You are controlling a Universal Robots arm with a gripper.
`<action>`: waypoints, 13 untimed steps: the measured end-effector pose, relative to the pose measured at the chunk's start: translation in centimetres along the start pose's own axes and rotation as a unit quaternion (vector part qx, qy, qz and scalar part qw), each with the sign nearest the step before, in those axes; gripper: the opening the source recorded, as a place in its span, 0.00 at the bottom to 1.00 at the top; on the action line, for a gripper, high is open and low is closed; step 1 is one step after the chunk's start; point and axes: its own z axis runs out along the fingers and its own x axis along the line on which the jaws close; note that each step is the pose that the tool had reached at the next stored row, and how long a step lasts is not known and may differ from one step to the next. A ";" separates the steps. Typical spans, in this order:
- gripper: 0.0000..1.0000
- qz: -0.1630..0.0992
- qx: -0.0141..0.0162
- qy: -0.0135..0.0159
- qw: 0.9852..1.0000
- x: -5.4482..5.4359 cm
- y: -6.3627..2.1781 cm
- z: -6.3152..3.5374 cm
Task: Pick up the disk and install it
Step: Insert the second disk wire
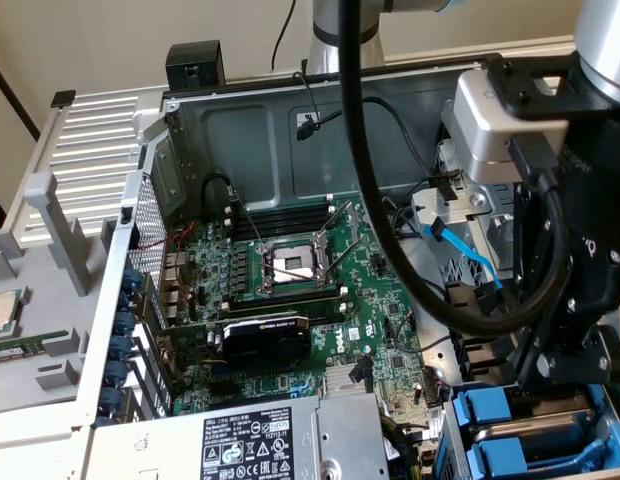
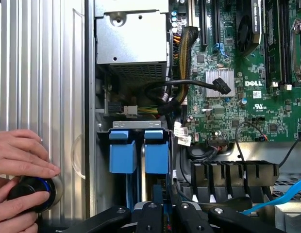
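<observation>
Exterior view
Case: an open computer chassis lying on its side, with the interior facing up.
Inside the case: the motherboard covers the floor. It carries an uncovered CPU socket and a black graphics card just below the socket in the picture.
Power supply: a grey box with a black-and-white label, set in the near corner of the case.
Drive bay: it sits at the exterior view's right, beside the power supply, and holds two blue-framed drives side by side.
Gripper: a black mechanism on the arm, low over the drive bay and just above the blue frames.
Blue cable: it runs loose along the case wall behind the bay.

Wrist view
Drive bay: the same compartment seen from above, with both slots filled.
The disk: upright in the bay slot nearer the motherboard, its blue carrier tab facing the camera and closest to the fingers.
Other drive: a look-alike in the neighbouring slot, touching or nearly touching the disk.
Gripper: the fingers are drawn close together right over the disk's edge — I cannot tell whether they actually pinch it.
Power supply: the silver box next to the bay, with a cable bundle leaving it toward the board.
Hands: a person's hands outside the case on the ribbed panel — the fingers rest on a black knob.
</observation>
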 end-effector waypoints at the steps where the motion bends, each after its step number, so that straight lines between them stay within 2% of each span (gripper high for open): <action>1: 0.16 0.000 0.000 0.000 1.000 0.0 0.00 -0.02; 4: 0.16 0.000 0.000 0.000 1.000 0.0 0.00 -0.07; 6: 0.16 0.000 0.002 0.001 1.000 0.0 -0.01 0.00; 13: 0.16 0.000 0.003 0.001 1.000 0.0 -0.01 0.08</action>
